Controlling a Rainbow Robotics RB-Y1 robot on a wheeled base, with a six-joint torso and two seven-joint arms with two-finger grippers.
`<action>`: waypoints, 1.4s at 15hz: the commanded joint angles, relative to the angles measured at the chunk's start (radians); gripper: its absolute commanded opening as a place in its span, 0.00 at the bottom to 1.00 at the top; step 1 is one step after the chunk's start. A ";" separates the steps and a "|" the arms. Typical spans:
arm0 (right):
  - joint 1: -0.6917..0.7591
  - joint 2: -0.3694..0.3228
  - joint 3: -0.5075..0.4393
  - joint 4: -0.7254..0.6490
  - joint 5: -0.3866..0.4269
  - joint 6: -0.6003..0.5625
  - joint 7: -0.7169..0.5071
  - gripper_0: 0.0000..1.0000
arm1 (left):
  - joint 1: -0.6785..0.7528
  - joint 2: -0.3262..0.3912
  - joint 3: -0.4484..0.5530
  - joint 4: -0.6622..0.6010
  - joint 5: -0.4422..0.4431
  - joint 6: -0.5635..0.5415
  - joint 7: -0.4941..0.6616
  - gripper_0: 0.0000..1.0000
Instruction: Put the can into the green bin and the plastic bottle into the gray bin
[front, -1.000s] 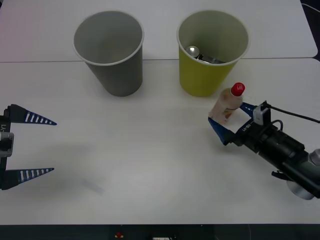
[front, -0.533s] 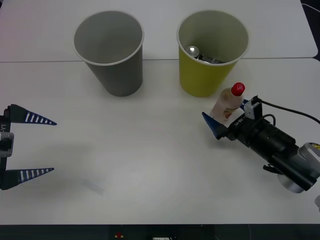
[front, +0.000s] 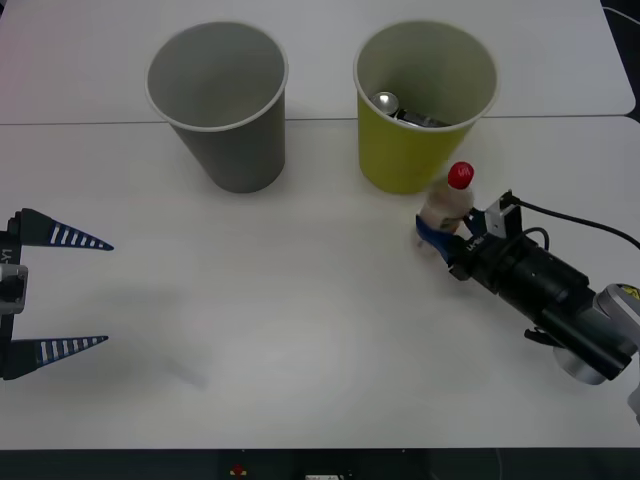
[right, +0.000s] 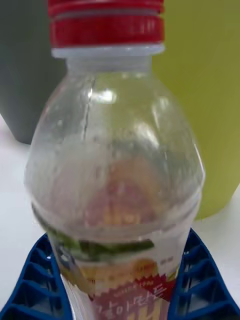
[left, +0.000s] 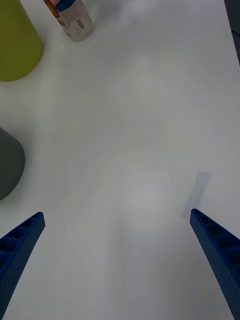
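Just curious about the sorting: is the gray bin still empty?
Yes, the front view shows the gray bin's inside bare, while the plastic bottle stands on the table.

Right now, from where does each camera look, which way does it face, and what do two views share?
Front: above the arms, facing down at the gray bin, green bin, both arms.
Right wrist: behind the right end effector, facing the plastic bottle it clamps.
Left wrist: above the open left end effector, facing the table.
All share the bottle.

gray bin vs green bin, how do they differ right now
The gray bin looks empty inside; the green bin already holds the can. The gray bin stands alone, while the green bin has the plastic bottle right beside it, gripped by the right gripper. Both are upright, tapered, pale-rimmed cups.
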 joint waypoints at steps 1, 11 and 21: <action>0.000 -0.003 0.000 0.000 0.000 -0.017 0.000 0.00 | 0.000 0.000 0.000 0.000 0.000 0.000 0.000 1.00; 0.015 -0.086 -0.132 -0.005 0.149 -0.332 -0.106 0.00 | 0.000 0.000 0.000 0.000 0.000 0.000 0.000 1.00; 0.017 -0.091 -0.417 -0.384 0.690 -0.616 -0.801 0.00 | 0.000 0.000 0.000 0.000 0.000 0.000 0.000 1.00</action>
